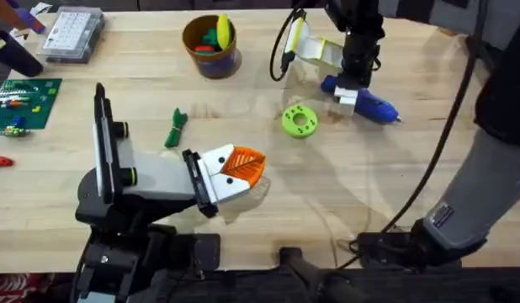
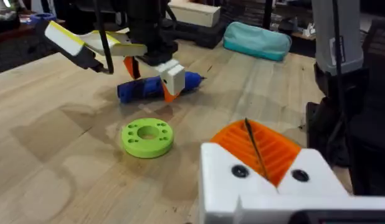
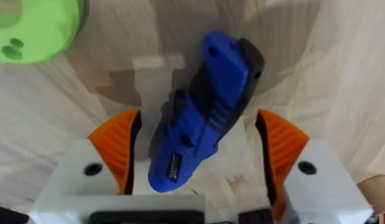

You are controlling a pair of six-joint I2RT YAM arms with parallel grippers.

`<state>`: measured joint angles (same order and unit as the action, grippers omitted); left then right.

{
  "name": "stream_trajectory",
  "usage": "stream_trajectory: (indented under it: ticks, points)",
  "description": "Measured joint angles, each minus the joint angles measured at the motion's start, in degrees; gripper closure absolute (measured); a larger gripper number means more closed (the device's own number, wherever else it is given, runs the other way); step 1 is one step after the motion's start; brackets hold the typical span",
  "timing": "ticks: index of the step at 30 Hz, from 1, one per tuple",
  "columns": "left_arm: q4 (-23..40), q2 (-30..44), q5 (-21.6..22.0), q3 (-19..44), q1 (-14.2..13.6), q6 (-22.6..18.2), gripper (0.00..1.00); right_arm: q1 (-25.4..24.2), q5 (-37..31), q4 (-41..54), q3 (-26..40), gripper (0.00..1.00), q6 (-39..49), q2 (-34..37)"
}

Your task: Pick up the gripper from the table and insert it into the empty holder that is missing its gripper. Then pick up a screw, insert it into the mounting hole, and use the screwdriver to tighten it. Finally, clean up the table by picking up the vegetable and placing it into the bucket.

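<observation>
The blue screwdriver [image 1: 367,103] [image 2: 149,87] [image 3: 205,112] lies on the table at the back right. My right gripper [image 1: 349,94] [image 2: 150,79] [image 3: 199,134] is lowered over it, open, with an orange pad on each side and small gaps to the tool. The holder [image 1: 163,178], white with a black end plate, is the hand of my left arm. At its front, my left gripper [image 1: 247,166] [image 2: 258,142] has its two orange ribbed pads pressed together. The dark green vegetable [image 1: 175,128] lies left of centre. The bucket [image 1: 222,63] stands at the back with toy pieces inside. A screw is out of view.
A lime green disc with holes [image 1: 299,120] [image 2: 147,137] [image 3: 30,28] sits between the two grippers. A white and yellow device with a black cable [image 1: 315,49] is part of my right arm. A clear parts box [image 1: 71,34] and a green board [image 1: 23,103] are at the far left.
</observation>
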<state>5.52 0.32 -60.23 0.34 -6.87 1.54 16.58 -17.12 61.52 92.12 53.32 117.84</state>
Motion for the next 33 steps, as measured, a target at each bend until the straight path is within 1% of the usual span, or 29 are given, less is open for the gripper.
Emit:
stream_trajectory:
  ticks: [5,12,16,27,30,33]
  points:
    - [0.0,0.0,-0.02,0.0,0.0,0.0,0.99,-0.01,0.42,1.72,0.0,0.006,-0.95,0.02]
    - [0.0,0.0,-0.02,0.0,0.0,0.0,0.99,-0.14,4.85,5.61,0.0,0.006,-1.81,-1.33]
    - [0.01,0.0,-0.01,-0.01,0.0,0.0,0.99,-0.15,6.16,7.65,0.3,0.005,-3.4,-4.76]
    - [0.0,0.0,-0.01,0.0,0.0,0.0,0.99,-0.12,7.49,13.5,5.58,0.006,-6.65,-16.42]
    - [0.0,0.0,-0.01,0.0,0.0,0.0,0.99,0.04,9.64,14.74,6.55,0.007,-6.68,-18.88]
    - [0.0,0.0,-0.01,0.0,0.0,0.0,0.99,0.16,13.64,14.83,7.01,0.006,-6.78,-21.55]
